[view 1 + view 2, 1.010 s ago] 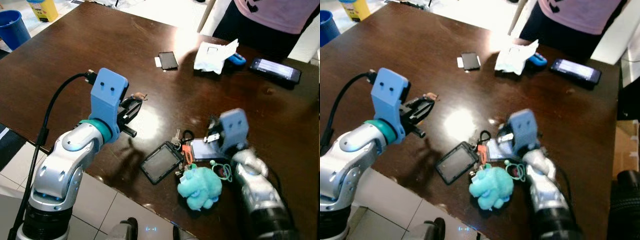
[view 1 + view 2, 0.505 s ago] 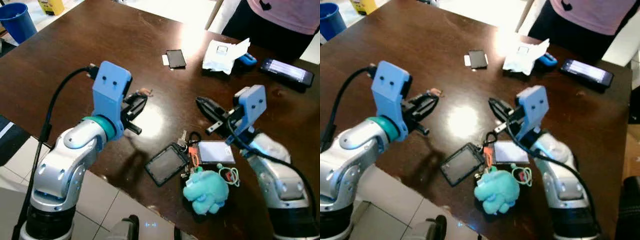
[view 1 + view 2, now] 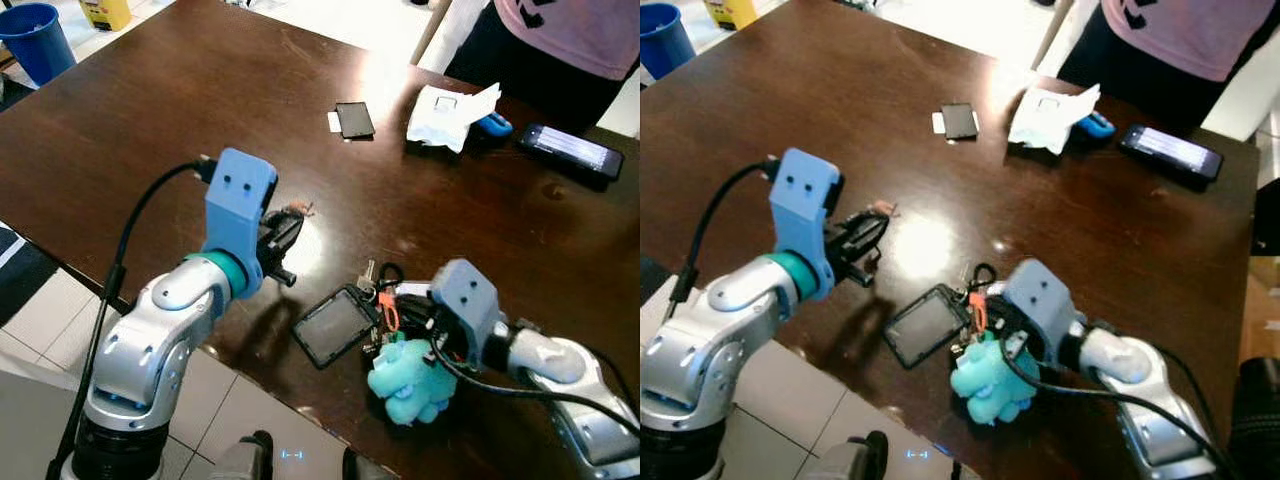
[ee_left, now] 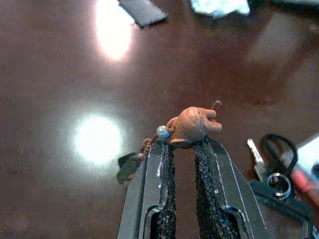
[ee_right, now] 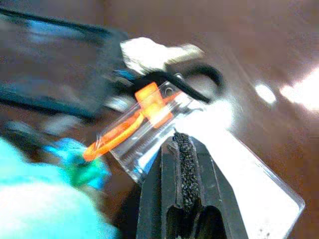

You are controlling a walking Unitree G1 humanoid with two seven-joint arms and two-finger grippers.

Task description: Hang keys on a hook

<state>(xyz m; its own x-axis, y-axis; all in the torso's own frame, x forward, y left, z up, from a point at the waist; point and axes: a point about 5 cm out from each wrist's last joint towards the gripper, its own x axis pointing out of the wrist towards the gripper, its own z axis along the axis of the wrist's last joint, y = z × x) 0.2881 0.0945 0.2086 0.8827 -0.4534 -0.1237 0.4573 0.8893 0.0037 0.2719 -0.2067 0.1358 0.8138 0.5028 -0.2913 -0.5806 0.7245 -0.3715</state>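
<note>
- Right claw (image 5: 182, 142), its fingers together, sits low over the keys (image 3: 375, 290), touching the clear card holder (image 5: 149, 124): part the fingers before gripping.
- Left claw (image 4: 185, 142), clamped on a small brown charm (image 4: 194, 124), hovers above the desk (image 3: 150, 110), well apart.

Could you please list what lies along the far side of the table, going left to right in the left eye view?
Small flat black square → crumpled white paper → blue object → black phone.
</note>
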